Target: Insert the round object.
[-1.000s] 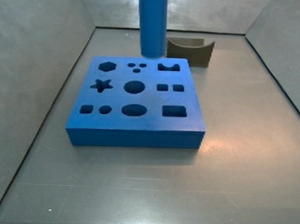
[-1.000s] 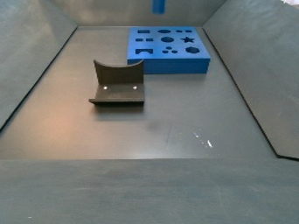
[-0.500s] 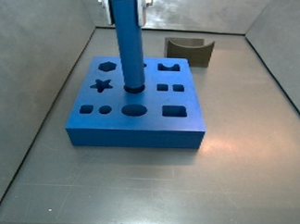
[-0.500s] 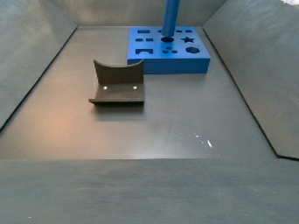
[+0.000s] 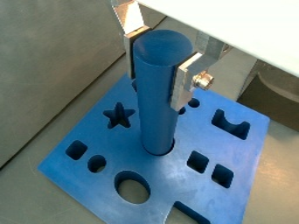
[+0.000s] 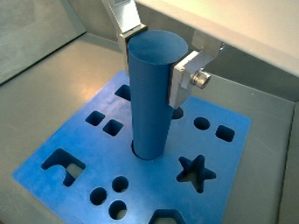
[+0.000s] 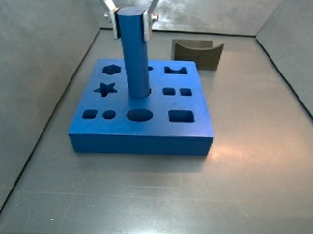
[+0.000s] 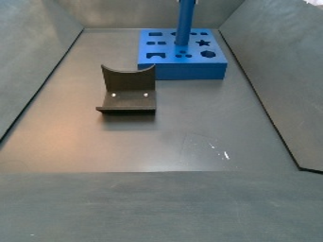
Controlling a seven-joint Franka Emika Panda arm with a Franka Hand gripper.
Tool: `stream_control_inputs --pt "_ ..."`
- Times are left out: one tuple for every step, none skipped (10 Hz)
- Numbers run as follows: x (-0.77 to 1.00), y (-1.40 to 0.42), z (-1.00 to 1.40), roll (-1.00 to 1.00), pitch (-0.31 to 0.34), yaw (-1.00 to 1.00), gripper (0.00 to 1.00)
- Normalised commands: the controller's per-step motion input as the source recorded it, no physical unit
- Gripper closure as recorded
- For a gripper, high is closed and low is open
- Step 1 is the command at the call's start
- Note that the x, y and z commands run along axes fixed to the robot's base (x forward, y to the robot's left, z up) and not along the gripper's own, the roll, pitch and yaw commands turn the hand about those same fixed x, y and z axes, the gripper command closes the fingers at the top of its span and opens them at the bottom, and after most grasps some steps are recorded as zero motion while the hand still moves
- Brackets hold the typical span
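Observation:
The round object, a long bright blue cylinder peg [image 5: 156,96], stands upright with its lower end in the round centre hole of the flat blue block [image 5: 117,149]. It also shows in a wrist view [image 6: 152,92] and in both side views [image 7: 133,55] [image 8: 184,26]. My gripper [image 5: 159,54] is shut on the peg's top, silver fingers [image 6: 184,77] pressed on both sides. In a side view the gripper [image 7: 129,12] is above the block [image 7: 133,123]. The block [image 8: 202,64] lies at the far end in a side view.
A dark olive-grey notched piece [image 7: 197,53] lies behind the block; in a side view it [image 8: 127,92] lies mid-floor. Grey walls enclose the floor. The block has star [image 6: 194,170], square and other round holes.
The peg has come down with my gripper, from high above the block to standing lower in the centre hole.

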Motion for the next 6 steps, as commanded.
stream_control_inputs --pt "0.0 0.06 -0.27 -0.13 -0.074 0.0 1.0" --pt "0.0 0.0 -0.28 -0.08 -0.076 0.0 1.0" --pt "0.0 0.01 -0.31 -0.06 -0.063 0.0 1.0" --pt "0.0 0.0 -0.31 -0.04 -0.064 0.0 1.0" --pt "0.0 0.0 -0.29 -0.05 -0.071 0.0 1.0" --pt "0.0 0.0 -0.21 -0.06 -0.046 0.0 1.0"
